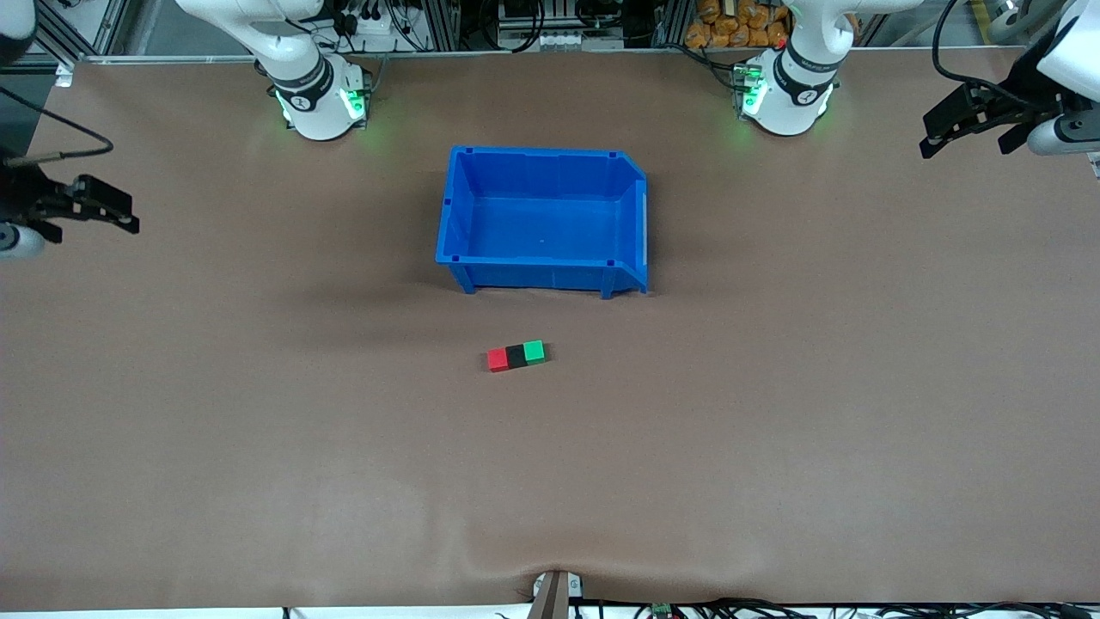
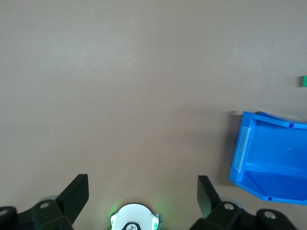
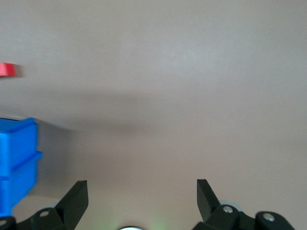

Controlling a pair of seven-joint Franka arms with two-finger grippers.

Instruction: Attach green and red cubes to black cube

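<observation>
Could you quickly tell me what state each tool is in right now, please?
Left tool: open, holding nothing, over bare table at its own end.
Right tool: open, holding nothing, over bare table at its own end.

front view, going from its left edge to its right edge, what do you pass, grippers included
right gripper, open, over the right arm's end of the table → red cube → black cube → green cube, the three touching in a row → left gripper, open, over the left arm's end

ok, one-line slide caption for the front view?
Red cube, black cube and green cube joined in a row near the blue bin; both arms still moving.
</observation>
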